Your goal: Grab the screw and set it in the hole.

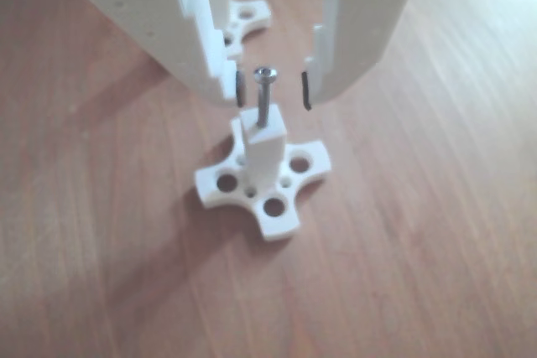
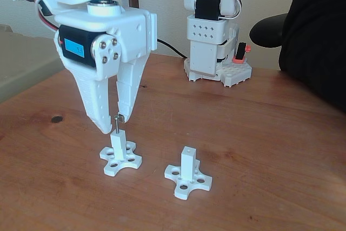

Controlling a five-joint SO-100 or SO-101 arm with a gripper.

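Screw [image 1: 263,98] stands upright in the hole of the left post [image 1: 263,153], head well proud. Gripper [image 1: 273,90] straddles the head, jaws apart, touching nothing. Second post [image 2: 187,162] stands right, unused. Risk: a finger [image 1: 306,90] brushing the head as the jaws close could tip the loosely seated screw or shift the light base [image 1: 277,211] on the table [image 2: 270,133].

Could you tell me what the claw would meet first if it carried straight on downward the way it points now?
Probably the screw standing in the white post between its open fingers; further down, the cross-shaped base, though depth is uncertain.
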